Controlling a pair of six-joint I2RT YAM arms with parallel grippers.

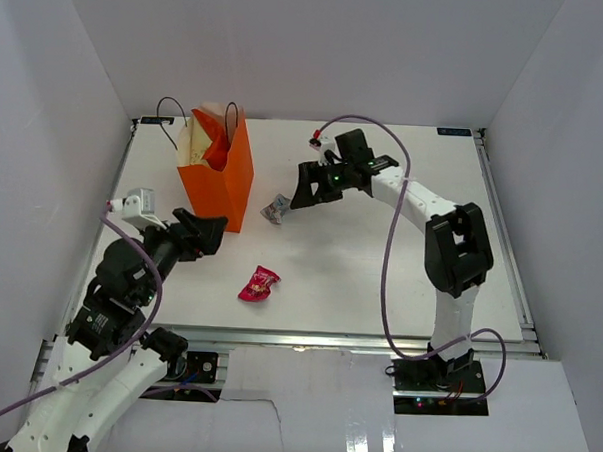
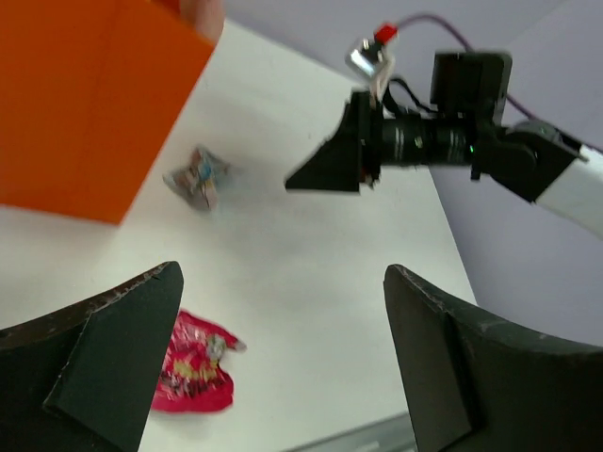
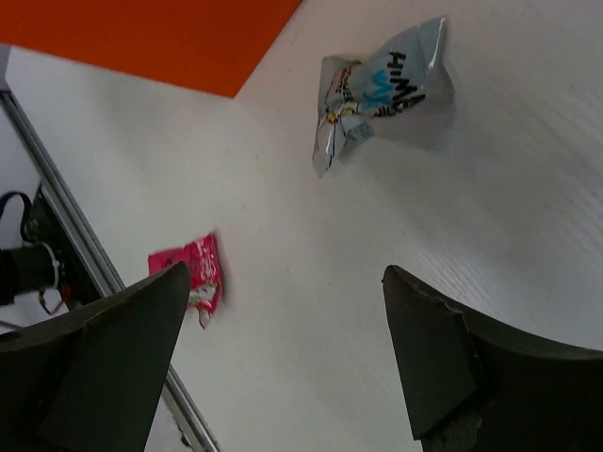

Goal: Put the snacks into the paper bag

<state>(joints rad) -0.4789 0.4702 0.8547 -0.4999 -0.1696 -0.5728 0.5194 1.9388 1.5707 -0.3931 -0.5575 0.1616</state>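
right claw (image 1: 301, 194) spread wide, nothing gripped

- right claw: jaws are held well apart. it is hung low over the table (image 1: 379, 279), pointed toward the bag (image 1: 222, 177). nothing is seen between the fingers (image 3: 104, 348) in the wrist view.
- silver candy (image 1: 275, 211): laid flat on the table, just beside the right claw tips, on the bag side. it is seen ahead of the fingers in the right wrist view, not between them. no contact can be made out. it is near the bag's lower right corner but apart from it.
- left claw (image 1: 217, 234): jaws are also held apart and nothing is held. it is moving just below the bag's near edge and aimed across the table toward the right arm.
- pink candy (image 1: 259, 283): laid on the table nearer the arm bases, well apart from the bag. it is seen beside the left claw's left finger in the left wrist view, below it and untouched.
- bag: stood upright at the far left of the table, mouth open, cord handles (image 1: 166, 110) flopped outward.
- chip bag (image 1: 215, 137): seen red-orange inside the bag's open top. other contents cannot be told.
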